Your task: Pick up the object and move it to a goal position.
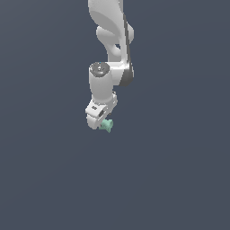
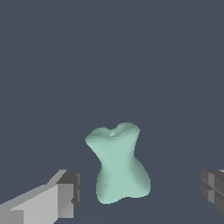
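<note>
White robot arm comes down from the top of the exterior view, wrist bent, gripper pointing down and a bit toward the exterior view's right. Plain dark grey-blue ground all around.

The object is a small mint-green piece with a pinched waist, much smaller than the gripper. In the exterior view it sits right at the gripper's tip, on the exterior view's right side of the white fingers, partly tucked behind them. Cannot tell from this view whether it touches the fingers or the ground.

Wrist view: the object stands upright between the two fingers, flared at both ends, narrow in the middle, with a dimple in its far end. One finger is close beside it with a thin gap of ground showing; the other finger pad is well apart from it at the picture's edge. Jaws spread wide, nothing clamped, no contact with the object visible on either side. The object sits nearer the first finger than the second, not centred in the gap.
</note>
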Robot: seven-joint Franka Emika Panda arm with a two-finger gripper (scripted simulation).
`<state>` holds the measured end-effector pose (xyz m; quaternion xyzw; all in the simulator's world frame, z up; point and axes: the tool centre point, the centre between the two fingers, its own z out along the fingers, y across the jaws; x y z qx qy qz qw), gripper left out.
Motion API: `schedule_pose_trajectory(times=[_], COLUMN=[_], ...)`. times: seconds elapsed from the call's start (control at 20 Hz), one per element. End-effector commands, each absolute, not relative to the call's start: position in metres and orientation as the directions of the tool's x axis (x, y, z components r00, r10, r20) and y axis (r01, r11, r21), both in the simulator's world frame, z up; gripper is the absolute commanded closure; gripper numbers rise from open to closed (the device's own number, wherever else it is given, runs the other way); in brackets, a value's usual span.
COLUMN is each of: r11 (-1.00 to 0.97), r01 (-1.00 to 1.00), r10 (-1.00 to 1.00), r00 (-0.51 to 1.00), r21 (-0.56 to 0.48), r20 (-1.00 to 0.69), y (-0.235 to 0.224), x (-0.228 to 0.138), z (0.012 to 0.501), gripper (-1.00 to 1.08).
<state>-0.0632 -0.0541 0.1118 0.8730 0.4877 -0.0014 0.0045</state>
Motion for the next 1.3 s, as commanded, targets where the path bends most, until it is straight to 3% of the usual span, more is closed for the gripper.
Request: schedule_pose_trajectory(times=[0.0,0.55,1.25], r11=[-0.475,-0.351,-0.343], r01=[0.880,0.936,0.939], r10=[0.880,0.936,0.939], r00=[0.475,0.351,0.343], r21=[0.005,0.000,0.000], r20=[-0.005,0.000,0.000], y=[-0.055,-0.055,-0.055], x=[-0.067,-0.078,-0.079], z=[0.107,0.097,0.070], gripper=[-0.92,-0.92,-0.92])
